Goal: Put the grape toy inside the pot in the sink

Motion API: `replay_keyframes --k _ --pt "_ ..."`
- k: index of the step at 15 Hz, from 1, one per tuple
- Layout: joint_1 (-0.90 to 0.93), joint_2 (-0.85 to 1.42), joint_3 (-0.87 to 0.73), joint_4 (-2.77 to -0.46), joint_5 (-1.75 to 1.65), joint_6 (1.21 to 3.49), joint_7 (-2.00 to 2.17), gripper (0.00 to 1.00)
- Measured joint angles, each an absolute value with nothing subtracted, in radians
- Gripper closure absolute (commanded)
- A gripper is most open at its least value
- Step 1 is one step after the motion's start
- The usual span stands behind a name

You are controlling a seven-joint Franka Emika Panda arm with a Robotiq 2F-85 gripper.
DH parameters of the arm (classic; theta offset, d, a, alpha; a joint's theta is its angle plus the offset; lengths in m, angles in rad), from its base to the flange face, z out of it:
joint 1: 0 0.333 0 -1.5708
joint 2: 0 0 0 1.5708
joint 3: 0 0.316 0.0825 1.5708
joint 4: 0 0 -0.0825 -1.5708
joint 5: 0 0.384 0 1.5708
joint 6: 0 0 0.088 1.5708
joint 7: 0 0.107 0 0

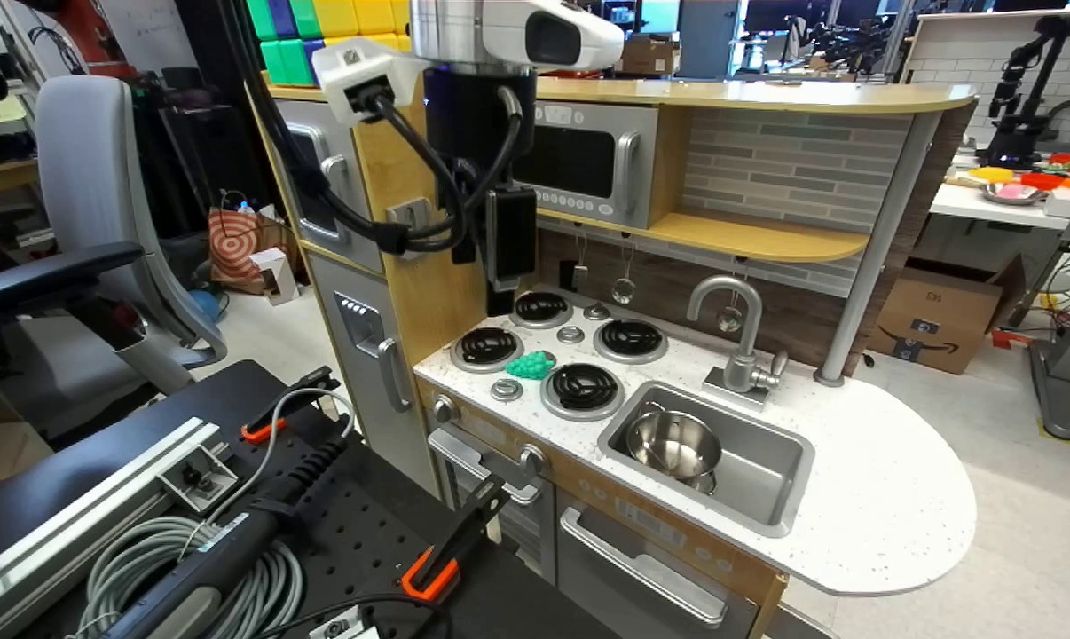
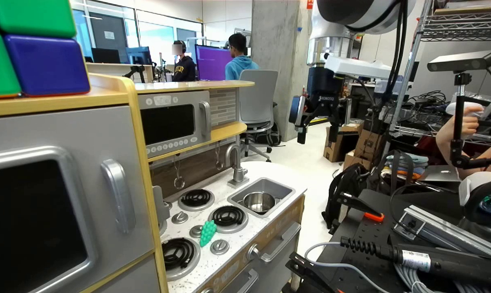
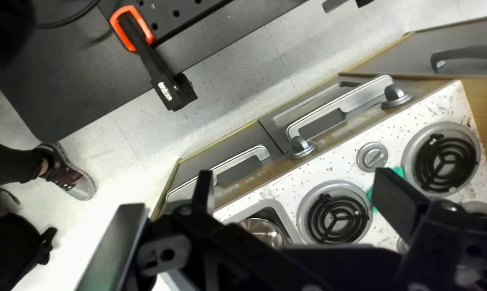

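The green grape toy [image 1: 530, 365] lies on the white countertop between the stove burners, and it also shows in an exterior view [image 2: 207, 232]. In the wrist view only bits of the grape toy [image 3: 398, 171] show behind a finger. The shiny silver pot [image 1: 674, 444] stands in the grey sink [image 1: 770, 484]; the pot [image 2: 259, 202] and sink [image 2: 266, 185] show in both exterior views. In the wrist view the pot [image 3: 263, 230] is partly hidden by the gripper. My gripper [image 2: 317, 137] is open, empty and high above the counter; its fingers are wide apart in the wrist view [image 3: 295, 178].
A curved faucet [image 1: 741, 328] rises behind the sink. Burners [image 1: 582, 389] and knobs [image 1: 507, 389] surround the toy. A wooden shelf [image 1: 757, 238] and microwave [image 1: 579, 164] overhang the counter's back. A black table [image 1: 357, 515] with clamps and cables stands in front.
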State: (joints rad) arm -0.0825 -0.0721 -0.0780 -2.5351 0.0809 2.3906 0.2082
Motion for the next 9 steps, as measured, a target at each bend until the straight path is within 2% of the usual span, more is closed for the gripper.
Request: replay_keyframes --k 9 --pt "-0.083 -0.079 -0.103 -2.539 0.044 2.362 -0.273 0.00"
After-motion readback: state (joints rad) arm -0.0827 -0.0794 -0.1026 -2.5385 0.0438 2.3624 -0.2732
